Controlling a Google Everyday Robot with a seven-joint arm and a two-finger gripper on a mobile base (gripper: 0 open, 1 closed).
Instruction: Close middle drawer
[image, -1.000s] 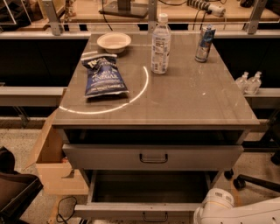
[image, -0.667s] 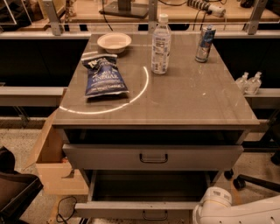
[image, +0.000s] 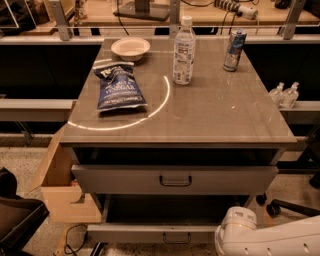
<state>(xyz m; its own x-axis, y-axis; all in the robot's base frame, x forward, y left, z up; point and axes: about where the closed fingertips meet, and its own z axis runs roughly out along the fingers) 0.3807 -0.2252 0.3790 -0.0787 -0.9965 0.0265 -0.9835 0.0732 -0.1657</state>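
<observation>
1. Grey metal cabinet (image: 220, 115): fills most of the view and is the landmark for everything below.
2. Middle drawer (image: 130, 233): low on the cabinet's front, at the bottom edge of the view. It is pulled far out, with the dark inside showing behind its low front panel. The small loop handle (image: 176, 239) sits at the panel's centre. Not closed yet.
3. Top drawer (image: 115, 179): just under the cabinet's top, taller front, bigger handle. It stands out a little, less than the middle drawer. Not the target.
4. Arm (image: 280, 242): white, at the cabinet's lower right front corner, beside the right end of the middle drawer's panel. It is pushing the drawer in.
5. Gripper: not visible, out of view somewhere past the cabinet's lower front edge. Open or closed, cannot tell.
6. Box (image: 60, 200): tan, against the cabinet's left side, out of the way.
7. On the cabinet's top, none in play: chip bag (image: 119, 90) left, bottle (image: 184, 50) back centre, bowl (image: 130, 48) back left, can (image: 234, 50) back right.
8. Step, my read: push under way.
9. Next move, my read: keep pushing the drawer straight in toward the cabinet. Push near centre so the drawer doesn't skew, and stay below the top drawer's front.
</observation>
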